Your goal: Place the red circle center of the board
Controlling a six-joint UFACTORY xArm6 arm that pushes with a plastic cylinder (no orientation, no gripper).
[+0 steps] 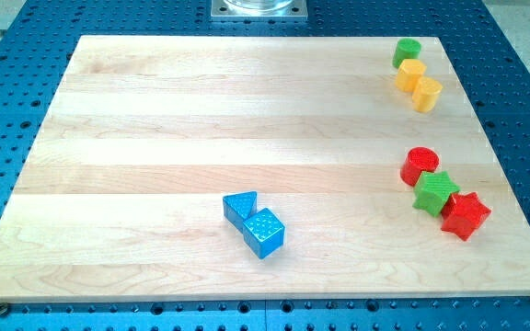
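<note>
The red circle (pixel 420 165) sits near the worktop's (pixel 155 110) right edge in this view, touching the green block (pixel 436 192), which touches the red star (pixel 466 215). That cluster means I must push leftward, away from its neighbours. I have no fingers, only a rod; my tip is not clearly visible.

At the wooden table's (pixel 155 110) right edge, the red circle block (pixel 420 165) touches the green star (pixel 435 192) below it, the red star block (pixel 466 214) lowest. The blue triangle (pixel 240 206) adjoins the blue cube (pixel 264 232) bottom-centre.
</note>
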